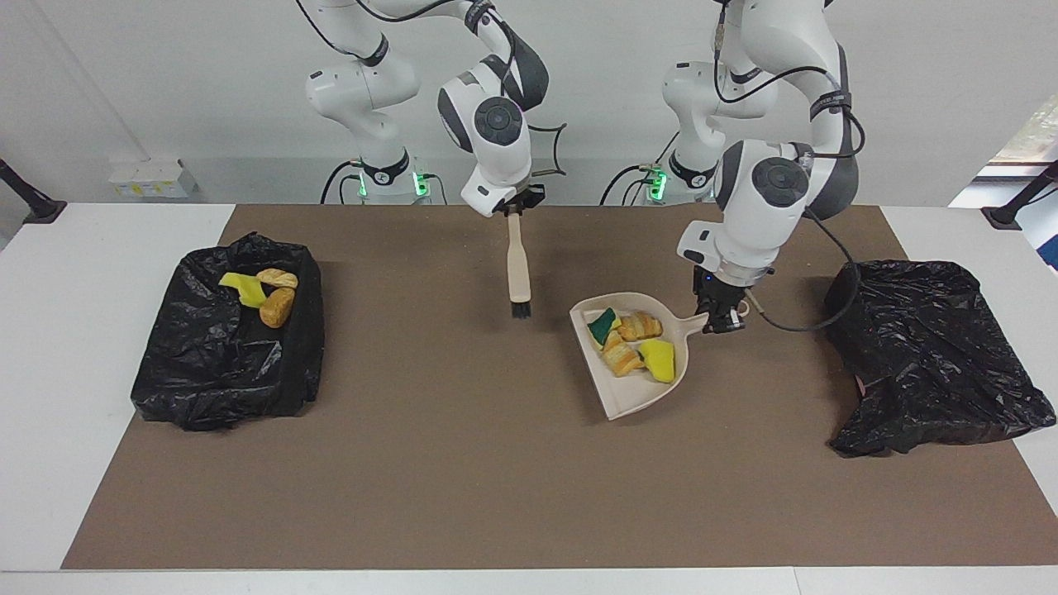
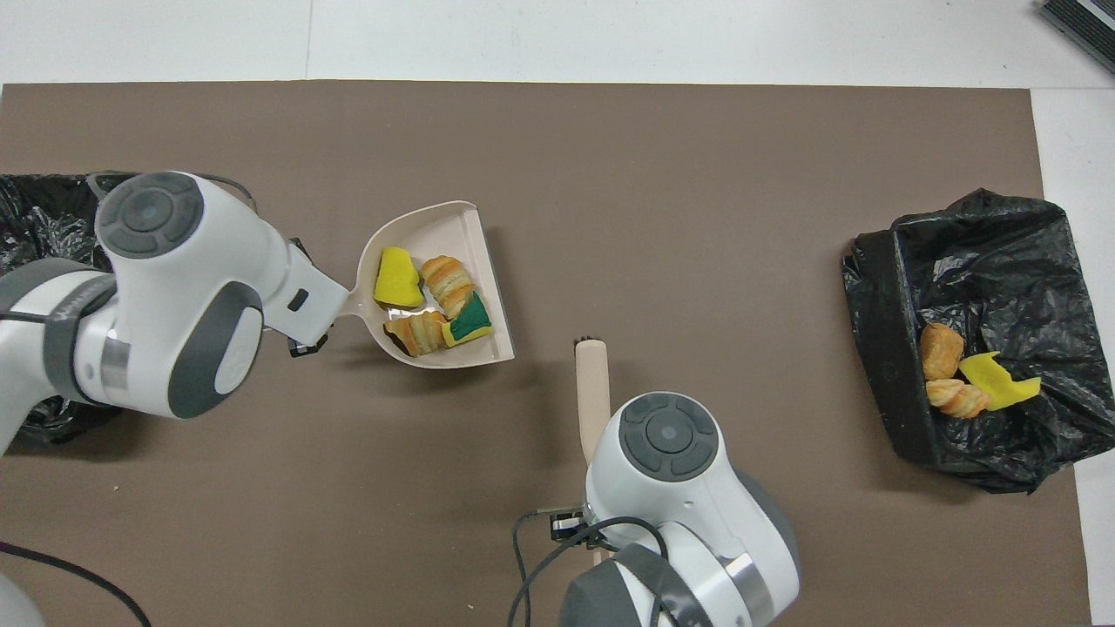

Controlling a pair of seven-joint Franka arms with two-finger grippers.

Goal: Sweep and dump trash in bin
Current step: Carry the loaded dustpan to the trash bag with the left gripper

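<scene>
left gripper (image 1: 717, 322) jaws clamp dustpan (image 1: 632, 388); right gripper (image 1: 516, 207) jaws clamp brush (image 1: 518, 268); overhead hides both

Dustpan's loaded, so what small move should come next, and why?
Probably carry the dustpan on toward the black-bagged bin at the left arm's end. The left pincer grips its handle, four scraps lie inside, and it isn't over that bin yet.

Brown-matted table (image 1: 496, 463), two black bags (image 1: 227, 347)
</scene>
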